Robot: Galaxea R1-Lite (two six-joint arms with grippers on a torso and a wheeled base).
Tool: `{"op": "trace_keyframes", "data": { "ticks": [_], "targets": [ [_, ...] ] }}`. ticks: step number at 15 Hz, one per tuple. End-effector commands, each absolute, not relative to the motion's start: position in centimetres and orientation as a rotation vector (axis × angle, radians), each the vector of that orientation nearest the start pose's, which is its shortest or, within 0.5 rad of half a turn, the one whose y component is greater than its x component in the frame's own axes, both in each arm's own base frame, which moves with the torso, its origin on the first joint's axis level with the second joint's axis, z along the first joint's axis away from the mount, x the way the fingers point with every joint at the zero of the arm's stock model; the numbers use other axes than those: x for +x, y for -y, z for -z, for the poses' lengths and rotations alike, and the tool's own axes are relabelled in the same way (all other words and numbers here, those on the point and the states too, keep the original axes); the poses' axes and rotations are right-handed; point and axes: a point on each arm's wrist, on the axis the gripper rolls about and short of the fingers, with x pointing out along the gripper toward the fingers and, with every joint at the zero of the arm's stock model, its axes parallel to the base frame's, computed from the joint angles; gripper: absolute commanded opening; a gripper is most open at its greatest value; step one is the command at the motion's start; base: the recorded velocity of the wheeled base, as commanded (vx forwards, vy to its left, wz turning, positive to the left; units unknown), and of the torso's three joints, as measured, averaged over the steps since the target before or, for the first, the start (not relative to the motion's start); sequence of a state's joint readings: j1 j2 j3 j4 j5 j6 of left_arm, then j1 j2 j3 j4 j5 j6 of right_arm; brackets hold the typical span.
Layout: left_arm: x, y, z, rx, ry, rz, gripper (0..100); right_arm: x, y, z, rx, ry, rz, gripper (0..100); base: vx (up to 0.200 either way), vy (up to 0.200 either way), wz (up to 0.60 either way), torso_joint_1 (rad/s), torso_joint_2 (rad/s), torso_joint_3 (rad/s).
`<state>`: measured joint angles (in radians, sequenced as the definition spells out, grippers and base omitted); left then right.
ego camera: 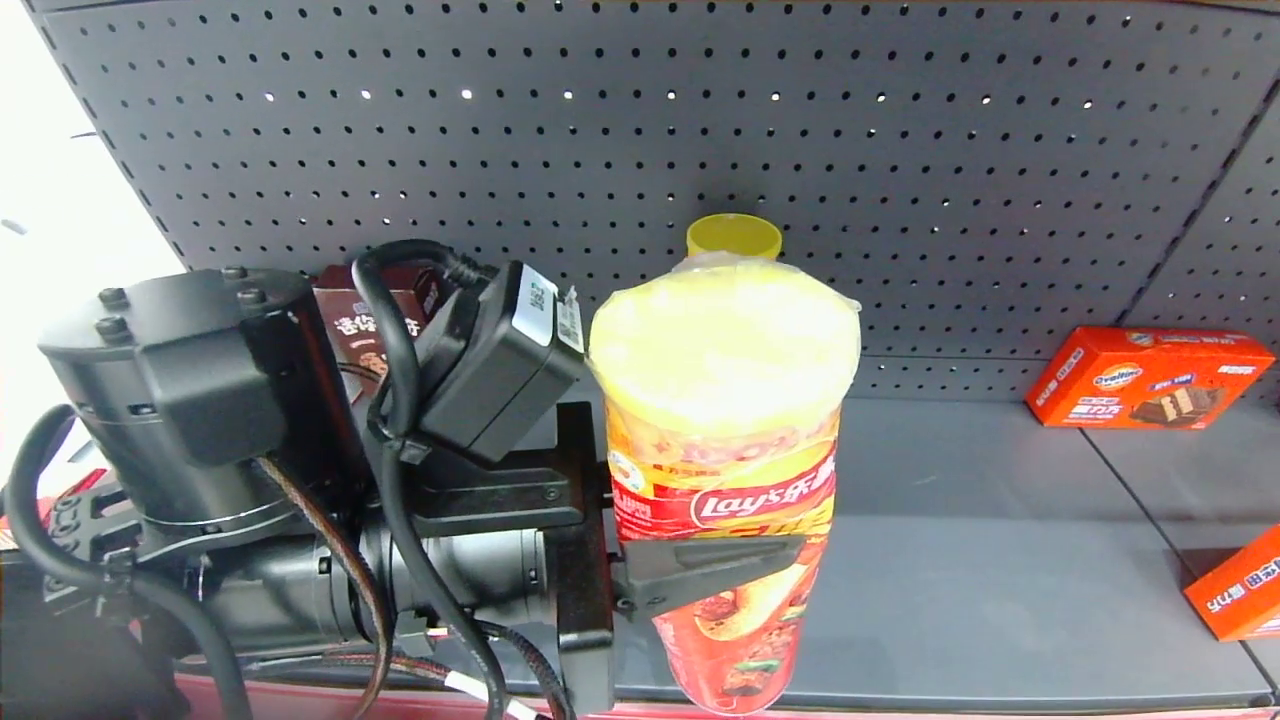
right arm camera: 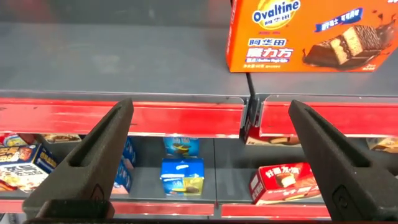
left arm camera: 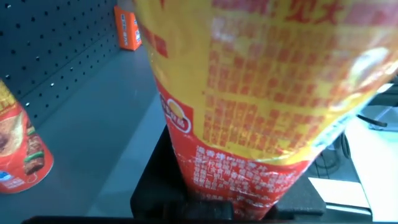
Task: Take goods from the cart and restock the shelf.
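My left gripper point(ego camera: 725, 562) is shut on a tall chips canister point(ego camera: 728, 470), red and yellow with a pale yellow lid, held upright over the front of the grey shelf point(ego camera: 1000, 560). The left wrist view shows the same canister point(left arm camera: 261, 93) up close. A second canister with a yellow lid point(ego camera: 733, 238) stands behind it by the pegboard, and appears again as the canister point(left arm camera: 18, 155) on the shelf in the left wrist view. My right gripper point(right arm camera: 214, 162) is open with nothing between its fingers, facing the red shelf edge point(right arm camera: 186, 118).
Orange snack boxes point(ego camera: 1148, 378) point(ego camera: 1235, 590) lie on the shelf at the right; one orange box point(right arm camera: 305, 34) sits just above my right gripper. A brown box point(ego camera: 350, 310) stands behind the left arm. The lower shelf holds blue boxes point(right arm camera: 182, 174) and a red box point(right arm camera: 286, 182).
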<state>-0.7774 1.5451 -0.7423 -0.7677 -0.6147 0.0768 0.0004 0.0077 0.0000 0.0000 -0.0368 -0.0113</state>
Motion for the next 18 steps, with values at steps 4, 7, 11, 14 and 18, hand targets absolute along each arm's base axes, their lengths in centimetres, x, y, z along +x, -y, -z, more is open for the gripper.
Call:
{"op": "trace_keyframes", "data": {
  "ticks": [4, 7, 11, 14, 18],
  "targets": [
    [17.2, 18.8, -21.7, 0.065, 0.023, 1.395, 0, -2.2, 0.1, -7.6, -0.015, -0.008, 0.035, 100, 0.000, 0.000, 0.00, 0.000, 0.00, 0.000],
    [16.5, 18.0, -21.3, 0.059, 0.012, 1.387, 0, -0.3, 0.0, -16.5, 0.048, -0.040, -0.050, 100, 0.000, 0.000, 0.00, 0.000, 0.00, 0.000],
    [16.4, 17.8, -21.1, 0.058, 0.003, 1.389, 0, 1.0, -0.5, -19.0, -0.070, -0.063, -0.263, 100, 0.000, 0.000, 0.00, 0.000, 0.00, 0.000],
    [16.7, 17.8, -21.6, 0.056, 0.021, 1.372, 0, 4.4, -1.4, -21.5, -0.091, -0.143, -0.422, 100, 0.000, 0.000, 0.00, 0.000, 0.00, 0.000],
    [17.3, 16.8, -22.7, 0.055, 0.059, 1.335, 0, 10.1, -3.4, -23.0, -0.089, -0.159, -0.514, 100, 0.000, 0.000, 0.00, 0.000, 0.00, 0.000]
  ]
}}
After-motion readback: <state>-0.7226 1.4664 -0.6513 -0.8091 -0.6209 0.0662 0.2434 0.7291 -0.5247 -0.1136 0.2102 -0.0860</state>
